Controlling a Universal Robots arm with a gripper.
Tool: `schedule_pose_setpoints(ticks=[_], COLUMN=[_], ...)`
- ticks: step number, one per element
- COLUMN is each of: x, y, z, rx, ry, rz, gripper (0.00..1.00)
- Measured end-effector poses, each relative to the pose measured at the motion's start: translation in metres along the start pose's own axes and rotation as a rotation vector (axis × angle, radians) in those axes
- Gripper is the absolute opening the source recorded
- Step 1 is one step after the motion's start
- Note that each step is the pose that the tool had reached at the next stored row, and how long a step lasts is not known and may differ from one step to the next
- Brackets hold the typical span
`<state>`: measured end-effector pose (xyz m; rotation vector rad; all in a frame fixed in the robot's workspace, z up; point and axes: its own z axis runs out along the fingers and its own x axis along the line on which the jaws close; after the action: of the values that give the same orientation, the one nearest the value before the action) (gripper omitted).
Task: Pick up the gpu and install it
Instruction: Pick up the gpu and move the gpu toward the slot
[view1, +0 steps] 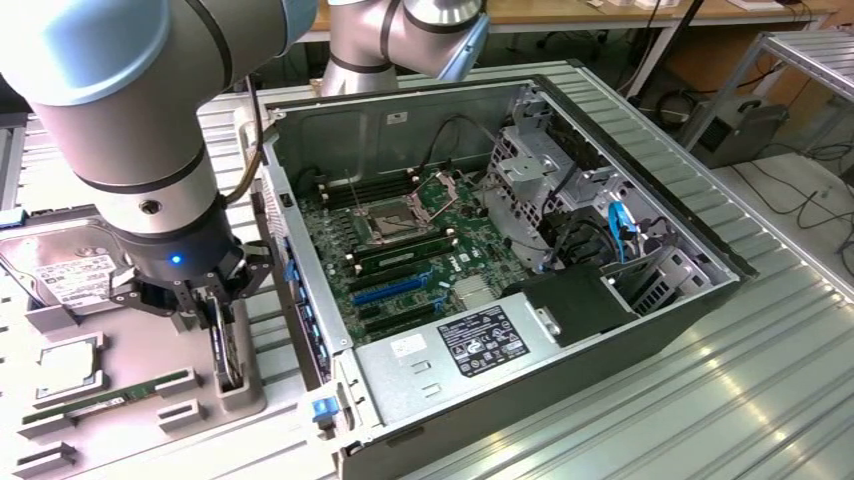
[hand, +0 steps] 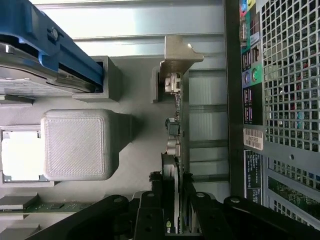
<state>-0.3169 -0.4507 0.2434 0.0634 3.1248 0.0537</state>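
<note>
Closer in, gpu (hand: 178, 127) edge-on, gripper (hand: 172, 184) astride it

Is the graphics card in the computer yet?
Out. The gpu stands on edge in a grey holder beside the case, gripper astride it.

Arm (view1: 120, 100) reaches steeply down, wrist vertical. Gripper (view1: 223, 350) points straight down, fingers (hand: 150, 212) drawn in narrow, pinching the gpu (hand: 179, 135) between them.
</note>
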Motion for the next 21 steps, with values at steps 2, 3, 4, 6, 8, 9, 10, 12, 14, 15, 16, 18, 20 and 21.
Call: schedule_pose_setpoints(ticks=[2,3,4,6,8,9,10,12,14,15,16,18,20,21], x=[0.0,0.0,0.0,0.0,0.0,0.0,0.0,0.0,0.0,0.0,0.0,0.0,0.0,0.0], y=[0.0,0.0,0.0,0.0,0.0,0.0001,0.0001,0.0002,0.0003,0.0004,0.0005,0.0007,0.0009,0.0011], z=[0.0,0.0,0.0,0.0,-0.0009,-0.0018,-0.0027,-0.0053,-0.0092,-0.0118,-0.0143,-0.0198,-0.0267,-0.0302], rx=[0.0,0.0,0.0,-0.0002,-0.0001,0.0,0.0,0.0,-0.0001,0.0,0.0,0.0,0.0,0.0], ry=[0.0,0.0,0.0,-0.0003,-0.0001,0.0,0.0,0.0,-0.0001,-0.0001,0.0,0.0,0.0,-0.0001], rz=[0.0,0.0,0.0,0.0,0.0,0.0,0.0,0.0,0.0,0.0,0.0,0.0,0.0,0.0], gripper=[0.26,0.26,0.26,0.26,0.26,0.26,0.26,0.26,0.26,0.26,0.26,0.26,0.26,0.26])
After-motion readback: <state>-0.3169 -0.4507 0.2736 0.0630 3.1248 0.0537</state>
